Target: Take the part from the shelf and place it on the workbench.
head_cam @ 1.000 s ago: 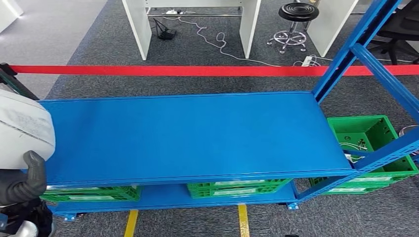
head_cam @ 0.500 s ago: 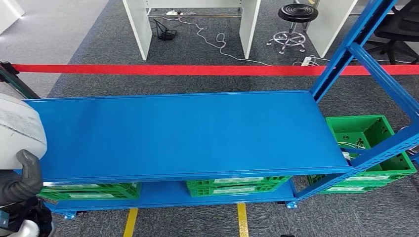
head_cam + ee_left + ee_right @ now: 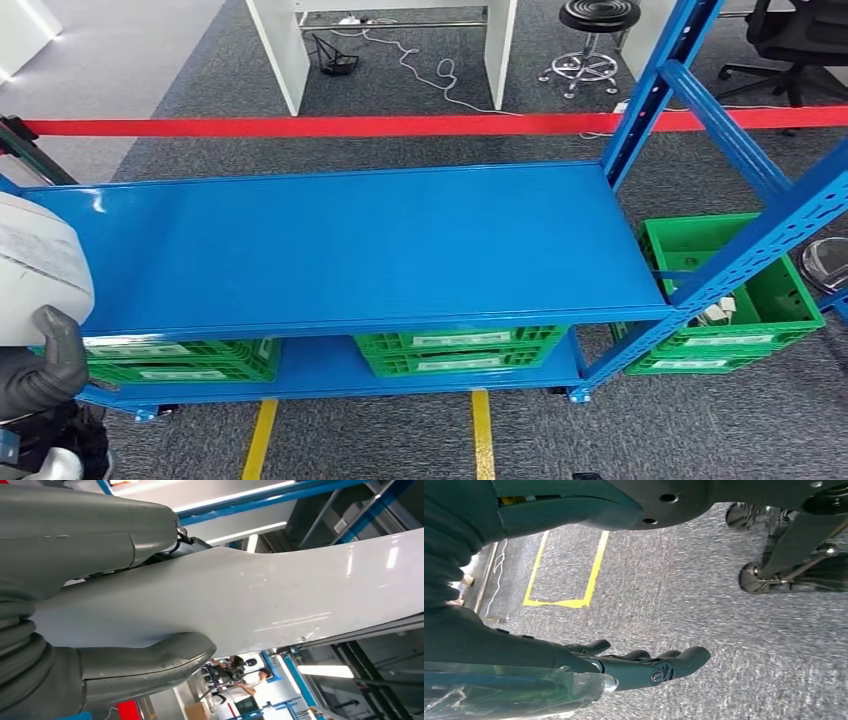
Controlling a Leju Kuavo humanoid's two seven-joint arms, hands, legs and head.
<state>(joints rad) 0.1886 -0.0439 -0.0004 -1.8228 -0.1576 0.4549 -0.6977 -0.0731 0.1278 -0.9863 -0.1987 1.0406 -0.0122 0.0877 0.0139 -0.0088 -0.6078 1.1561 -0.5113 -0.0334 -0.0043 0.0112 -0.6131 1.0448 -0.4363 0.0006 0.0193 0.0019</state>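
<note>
Blue shelf (image 3: 360, 250): broad top deck, long axis laid from 9 to 3 o'clock across the head view, bare blue surface presented; green crates (image 3: 455, 350) stowed on the tier beneath and two more, stacked, at 3 o'clock beyond the upright. White part (image 3: 35, 265): large, smooth, rounded body, held at 9 o'clock of the head view, overhanging the near left corner of the deck; only an end is seen, so its long axis and facing cannot be told from that view, though in the left wrist view the part is seen to run lengthwise away from the wrist. Left hand (image 3: 40, 370): clamped on the part, thumb wrapped against its underside. Right hand (image 3: 644, 667): hung over grey carpet, fingers extended together, nothing held. No workbench identified; a carry away from the shelf is judged to remain
</note>
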